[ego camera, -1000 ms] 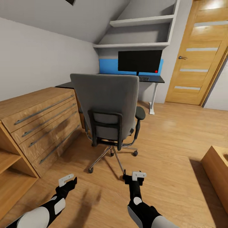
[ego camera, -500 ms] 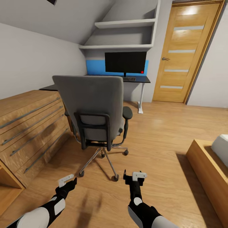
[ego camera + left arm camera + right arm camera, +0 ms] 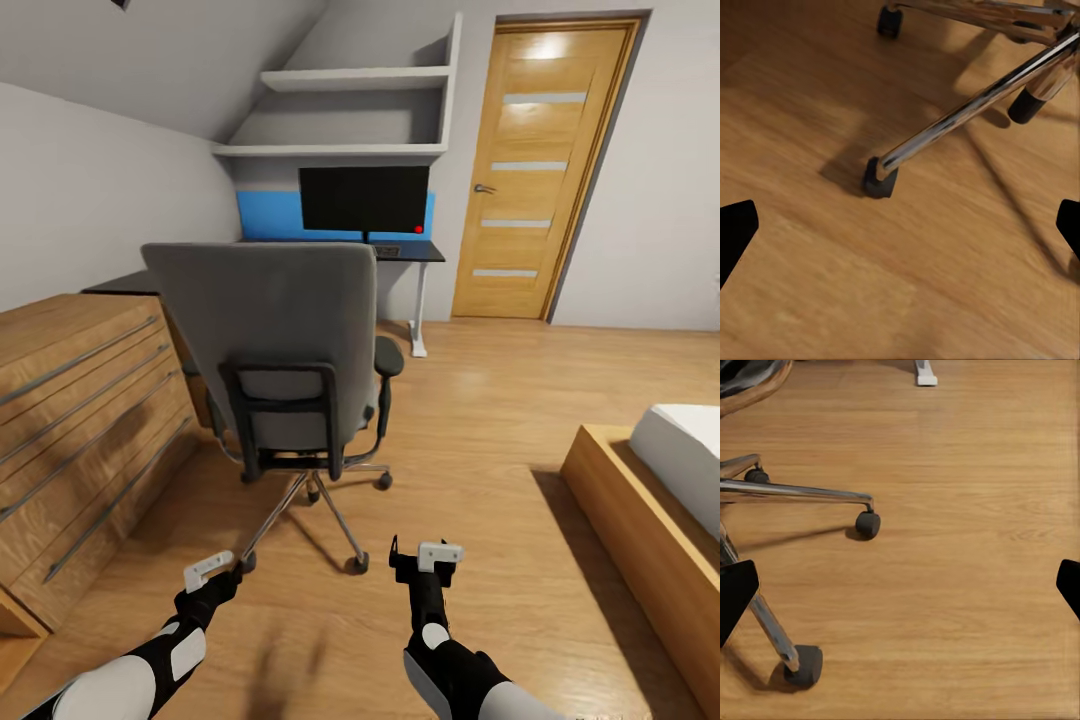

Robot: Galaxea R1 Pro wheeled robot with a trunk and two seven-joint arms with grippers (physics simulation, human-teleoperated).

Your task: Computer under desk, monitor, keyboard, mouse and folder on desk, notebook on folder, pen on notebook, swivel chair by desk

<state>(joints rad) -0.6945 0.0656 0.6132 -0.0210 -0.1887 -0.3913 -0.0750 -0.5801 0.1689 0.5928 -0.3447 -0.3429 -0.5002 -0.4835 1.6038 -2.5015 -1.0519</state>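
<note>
Swivel chair (image 3: 275, 350) stands mid-room on the wood floor (image 3: 480, 420), its grey back toward the robot, chrome star base and castors on the floor just beyond both hands. Worktop (image 3: 400, 250) w/ glossy black top sits at the far wall, behind the chair; blue back panel shows above it. Monitor (image 3: 364, 199) stands upright on the worktop, black screen facing the room, small red dot at its lower right corner. Something flat and dark at the monitor's foot could be the keyboard, too small to tell. Left hand (image 3: 212, 571) hangs low over the floor, near left, empty; in left wrist view its fingertips (image 3: 736, 229) sit at opposite picture edges, so spread wide, w/ a chrome chair leg and castor between them. Right hand (image 3: 428, 556) hangs near centre, also empty, fingertips (image 3: 735, 592) spread wide apart in right wrist view. Wooden chest (image 3: 80, 400) w/ long bar handles is left of the chair. Door (image 3: 535, 170) far right, bed (image 3: 660, 490) near right, shelves (image 3: 345, 110) above the monitor.
</note>
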